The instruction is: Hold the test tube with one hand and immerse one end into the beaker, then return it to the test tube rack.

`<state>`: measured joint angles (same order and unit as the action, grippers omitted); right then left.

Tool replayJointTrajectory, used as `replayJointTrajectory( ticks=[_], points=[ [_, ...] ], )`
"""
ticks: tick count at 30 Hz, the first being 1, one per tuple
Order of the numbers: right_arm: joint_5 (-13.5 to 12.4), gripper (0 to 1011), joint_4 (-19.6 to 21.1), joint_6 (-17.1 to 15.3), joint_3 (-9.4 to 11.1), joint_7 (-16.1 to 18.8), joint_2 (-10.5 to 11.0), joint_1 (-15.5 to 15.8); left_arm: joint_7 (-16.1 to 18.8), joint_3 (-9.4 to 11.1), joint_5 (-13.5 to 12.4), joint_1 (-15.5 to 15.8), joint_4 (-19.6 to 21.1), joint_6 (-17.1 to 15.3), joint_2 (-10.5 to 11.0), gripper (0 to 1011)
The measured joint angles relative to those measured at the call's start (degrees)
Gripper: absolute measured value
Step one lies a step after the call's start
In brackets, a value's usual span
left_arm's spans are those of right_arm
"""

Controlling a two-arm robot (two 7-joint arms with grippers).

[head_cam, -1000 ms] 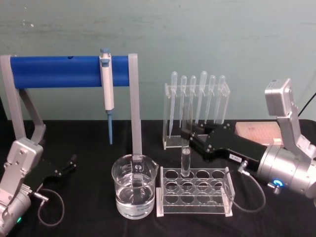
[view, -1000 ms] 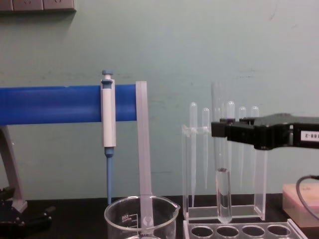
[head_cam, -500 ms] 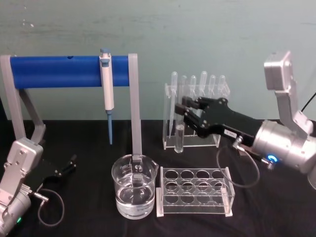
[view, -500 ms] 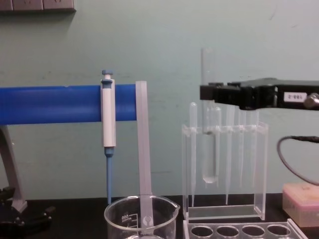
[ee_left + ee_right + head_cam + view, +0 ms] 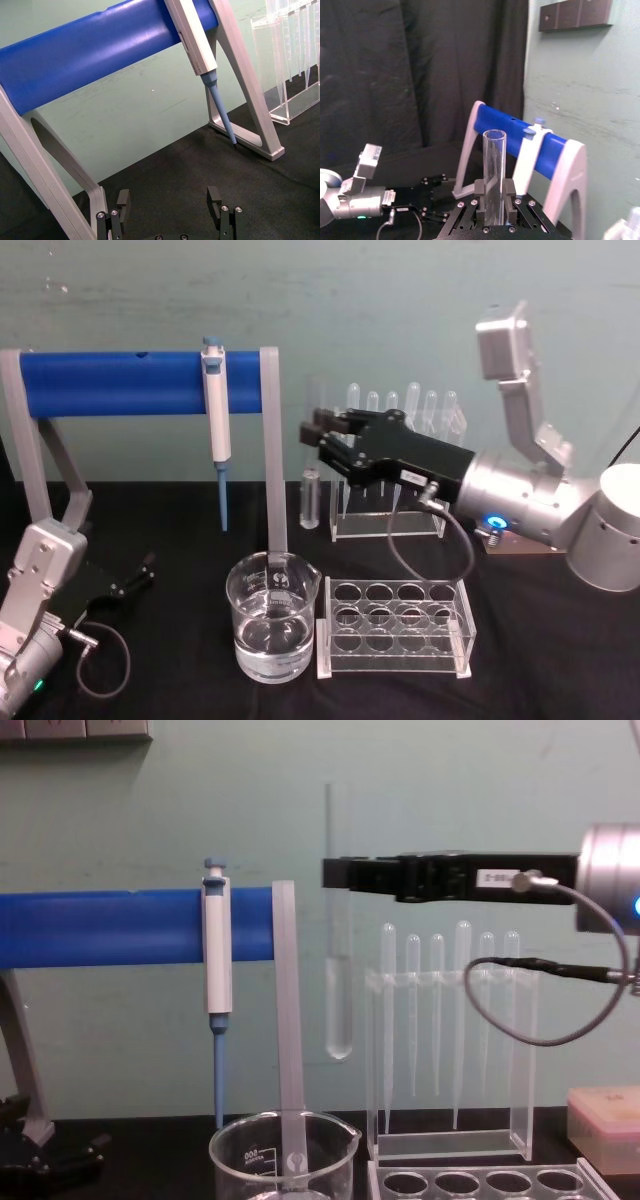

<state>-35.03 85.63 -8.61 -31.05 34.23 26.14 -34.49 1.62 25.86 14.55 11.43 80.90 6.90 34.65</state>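
My right gripper (image 5: 316,436) is shut on the test tube (image 5: 311,497), a long clear glass tube hanging upright in the air. In the chest view the test tube (image 5: 339,980) has its rounded bottom above the right rim of the beaker (image 5: 282,1156), well clear of it, with the right gripper (image 5: 337,875) clamping its upper part. The beaker (image 5: 272,628) holds clear water and stands on the black table in front of the tube. The right wrist view has the test tube (image 5: 493,172) rising between the fingers (image 5: 480,192). My left gripper (image 5: 135,577) rests open at the left, also the left gripper (image 5: 168,200).
A blue bar stand (image 5: 140,383) carries a white-and-blue pipettor (image 5: 216,420) behind the beaker. An acrylic rack of pipettes (image 5: 400,470) stands at the back, and a clear test tube rack (image 5: 395,630) sits right of the beaker. A pink box (image 5: 605,1115) lies far right.
My right gripper has lifted the test tube out of the tube rack and carried it up and to the left, toward the beaker. The left arm has not moved.
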Motion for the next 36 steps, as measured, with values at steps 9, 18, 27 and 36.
replayJointTrajectory(
  ticks=[9,18,27,36],
  points=[
    [0.0,239,-3.86,1.42,-3.14,1.99,-2.61,-1.91,0.0,0.0,0.0,0.0,0.0,0.0,0.0,1000],
    [-0.01,238,-4.13,2.91,-4.35,2.84,-2.49,-0.8,0.0,0.0,0.0,0.0,0.0,0.0,0.0,1000],
    [0.72,238,-4.41,5.68,-5.04,3.62,-1.98,1.2,0.0,0.0,0.0,0.0,0.0,0.0,0.0,1000],
    [2.48,238,-6.96,8.68,-5.68,5.05,-2.58,1.76,0.0,0.0,0.0,0.0,0.0,0.0,0.0,1000]
  ],
)
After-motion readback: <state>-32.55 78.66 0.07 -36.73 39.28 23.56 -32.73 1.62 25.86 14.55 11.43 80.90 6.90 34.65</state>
